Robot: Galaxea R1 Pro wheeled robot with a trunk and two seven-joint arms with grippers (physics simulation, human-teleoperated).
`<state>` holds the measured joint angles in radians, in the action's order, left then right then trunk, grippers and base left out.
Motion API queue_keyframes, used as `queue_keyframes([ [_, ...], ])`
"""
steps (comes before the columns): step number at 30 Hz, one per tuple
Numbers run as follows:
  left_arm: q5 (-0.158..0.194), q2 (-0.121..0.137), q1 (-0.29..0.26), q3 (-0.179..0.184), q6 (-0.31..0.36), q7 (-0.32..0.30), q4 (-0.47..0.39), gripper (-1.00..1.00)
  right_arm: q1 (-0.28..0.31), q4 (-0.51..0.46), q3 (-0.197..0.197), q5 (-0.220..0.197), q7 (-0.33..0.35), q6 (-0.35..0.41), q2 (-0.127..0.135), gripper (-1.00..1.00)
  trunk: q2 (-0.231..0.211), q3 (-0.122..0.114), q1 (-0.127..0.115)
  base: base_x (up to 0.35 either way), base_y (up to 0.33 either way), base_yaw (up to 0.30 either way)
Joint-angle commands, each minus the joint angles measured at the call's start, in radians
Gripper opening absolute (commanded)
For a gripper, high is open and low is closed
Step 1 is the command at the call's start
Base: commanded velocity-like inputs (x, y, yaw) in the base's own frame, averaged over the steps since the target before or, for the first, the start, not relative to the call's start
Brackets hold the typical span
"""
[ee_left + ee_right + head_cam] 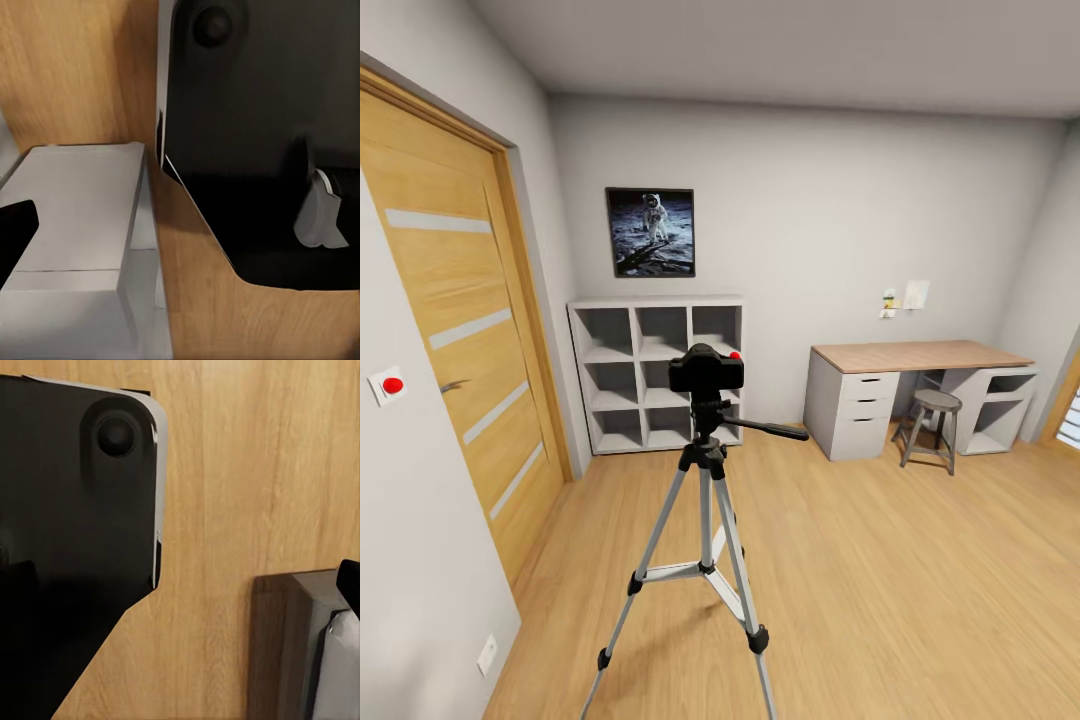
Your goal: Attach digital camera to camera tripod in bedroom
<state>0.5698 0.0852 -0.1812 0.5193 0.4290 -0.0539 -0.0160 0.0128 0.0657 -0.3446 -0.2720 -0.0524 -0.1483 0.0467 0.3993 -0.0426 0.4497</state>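
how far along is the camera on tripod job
It looks done: the digital camera sits on top of the camera tripod, standing on the bedroom floor before the white cube shelves. No gripper is touching either. Whether the mount is locked can't be judged; nothing else seems left.

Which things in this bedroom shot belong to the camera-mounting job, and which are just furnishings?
Job:
- camera, sitting on the tripod head
- tripod

Just there:
- door
- cube shelves
- astronaut picture
- desk
- stool

Camera tripod (705,540) feet cut off below; both pincers' jaw state indiscernible.
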Motion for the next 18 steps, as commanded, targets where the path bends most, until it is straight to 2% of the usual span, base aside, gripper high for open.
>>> queue_keyframes([
  [1,0.007,0.001,0.001,0.008,0.01,-0.003,-0.002,1.0,0.001,0.004,-0.008,-0.009,0.0,-0.008,-0.001,1.0,0.001,0.0,0.0,0.0,0.0,0.0],
  [18,0.006,0.004,0.005,0.01,0.023,-0.003,-0.004,1.0,0.001,0.003,-0.009,-0.009,0.0,-0.016,-0.001,1.0,0.001,0.0,0.0,0.0,0.0,0.0],
])
